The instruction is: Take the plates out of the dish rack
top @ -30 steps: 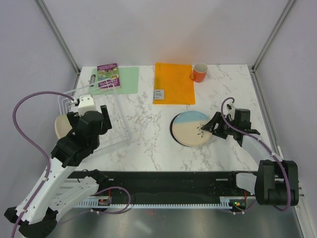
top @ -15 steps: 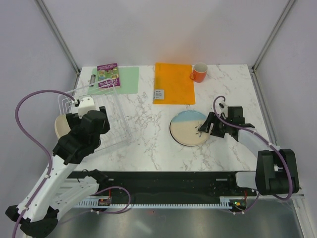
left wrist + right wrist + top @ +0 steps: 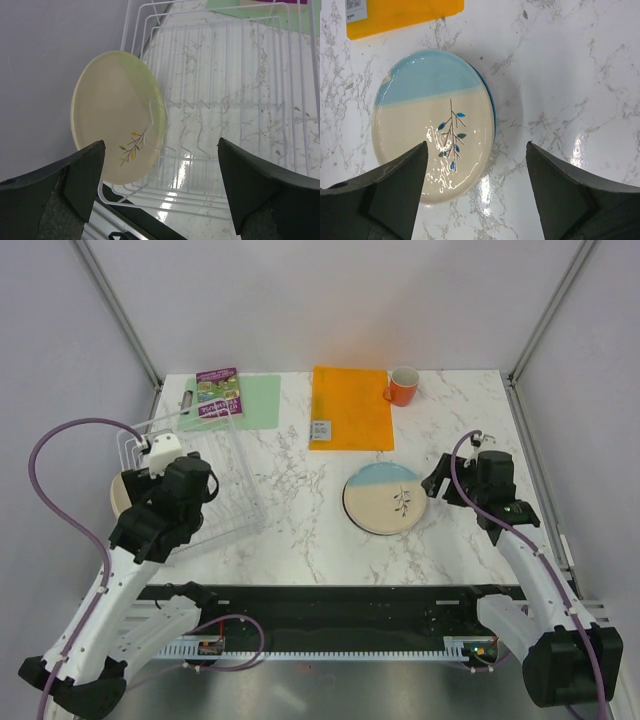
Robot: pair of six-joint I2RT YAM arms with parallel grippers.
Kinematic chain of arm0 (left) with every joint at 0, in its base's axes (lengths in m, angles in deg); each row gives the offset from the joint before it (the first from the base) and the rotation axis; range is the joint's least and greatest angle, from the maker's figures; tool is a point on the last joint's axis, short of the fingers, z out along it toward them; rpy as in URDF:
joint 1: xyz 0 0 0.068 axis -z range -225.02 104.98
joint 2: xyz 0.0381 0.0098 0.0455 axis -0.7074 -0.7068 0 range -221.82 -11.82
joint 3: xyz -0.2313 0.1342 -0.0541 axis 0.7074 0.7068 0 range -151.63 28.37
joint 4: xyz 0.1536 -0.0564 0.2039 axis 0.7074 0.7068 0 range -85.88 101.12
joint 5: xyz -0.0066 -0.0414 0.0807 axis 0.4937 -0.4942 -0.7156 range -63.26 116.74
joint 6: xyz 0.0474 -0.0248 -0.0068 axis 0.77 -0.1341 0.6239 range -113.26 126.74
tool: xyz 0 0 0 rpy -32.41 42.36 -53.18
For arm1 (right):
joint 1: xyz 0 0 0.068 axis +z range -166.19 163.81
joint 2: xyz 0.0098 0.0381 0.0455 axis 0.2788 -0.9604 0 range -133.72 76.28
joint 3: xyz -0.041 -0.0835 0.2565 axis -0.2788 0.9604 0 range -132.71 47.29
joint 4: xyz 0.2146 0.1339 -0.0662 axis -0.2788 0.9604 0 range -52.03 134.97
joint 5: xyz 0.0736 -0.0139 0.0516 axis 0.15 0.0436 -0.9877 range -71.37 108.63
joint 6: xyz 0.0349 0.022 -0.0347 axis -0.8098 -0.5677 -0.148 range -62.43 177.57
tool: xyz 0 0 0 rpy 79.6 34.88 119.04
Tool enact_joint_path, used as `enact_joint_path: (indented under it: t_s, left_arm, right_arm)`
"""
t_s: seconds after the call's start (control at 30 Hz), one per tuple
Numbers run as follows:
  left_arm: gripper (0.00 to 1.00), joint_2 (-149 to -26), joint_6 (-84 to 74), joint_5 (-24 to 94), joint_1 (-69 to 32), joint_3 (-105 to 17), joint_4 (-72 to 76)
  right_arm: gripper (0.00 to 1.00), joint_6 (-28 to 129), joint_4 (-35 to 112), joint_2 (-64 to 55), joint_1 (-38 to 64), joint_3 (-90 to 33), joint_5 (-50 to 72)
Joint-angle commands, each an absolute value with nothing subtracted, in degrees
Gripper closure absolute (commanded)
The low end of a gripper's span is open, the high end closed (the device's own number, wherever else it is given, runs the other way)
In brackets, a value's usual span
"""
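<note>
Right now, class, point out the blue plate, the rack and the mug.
blue plate (image 3: pixel 385 504), top view, on its beige half.
rack (image 3: pixel 225 104), left wrist view, on its wire floor.
mug (image 3: pixel 401 392), top view, on its orange wall.

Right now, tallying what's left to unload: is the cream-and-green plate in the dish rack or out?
In: the cream-and-green plate stands on edge at the end of the dish rack, a white wire crossing its face.

A white marble-veined table (image 3: pixel 300 530) stands between plain pale grey walls (image 3: pixel 330 300). Aluminium posts (image 3: pixel 115 310) rise at its far corners. A black rail (image 3: pixel 330 615) lines its near edge. Overhead light glints off the marble.
</note>
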State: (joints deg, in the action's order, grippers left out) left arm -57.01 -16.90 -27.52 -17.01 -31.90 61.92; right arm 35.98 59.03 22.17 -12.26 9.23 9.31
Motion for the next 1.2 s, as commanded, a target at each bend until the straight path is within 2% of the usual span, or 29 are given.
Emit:
enact_joint_path:
  t_s: [0.0, 0.17, 0.43, 0.57, 0.93, 1.17]
  left_arm:
    - [0.00, -56.21, -16.74, -27.53, -24.24, -30.44, 57.40]
    - [0.00, -57.60, -8.39, -7.59, -40.52, -27.80, 50.10]
    - [0.00, -60.86, -6.62, 8.44, -59.42, -29.63, 45.79]
    - [0.00, -61.21, -6.09, 6.10, -62.77, -30.52, 45.87]
    - [0.00, -60.77, -7.76, -7.88, -63.13, -31.40, 48.15]
    - [0.00, -64.28, -10.22, -7.80, -64.18, -27.01, 48.07]
  right_arm:
    - [0.14, 36.91, 61.53, 23.02, -12.06, 8.00, 11.78]
    - [0.14, 37.26, 61.53, 22.05, -12.06, 8.62, 9.67]
    - [0.14, 37.27, 61.09, 22.49, -12.06, 9.50, 8.35]
    - [0.14, 37.35, 60.39, 21.53, -12.14, 9.94, 6.94]
    - [0.14, 37.44, 57.84, 18.63, -12.06, 10.38, 2.73]
    - [0.14, 37.35, 57.49, 18.45, -12.06, 10.82, 1.23]
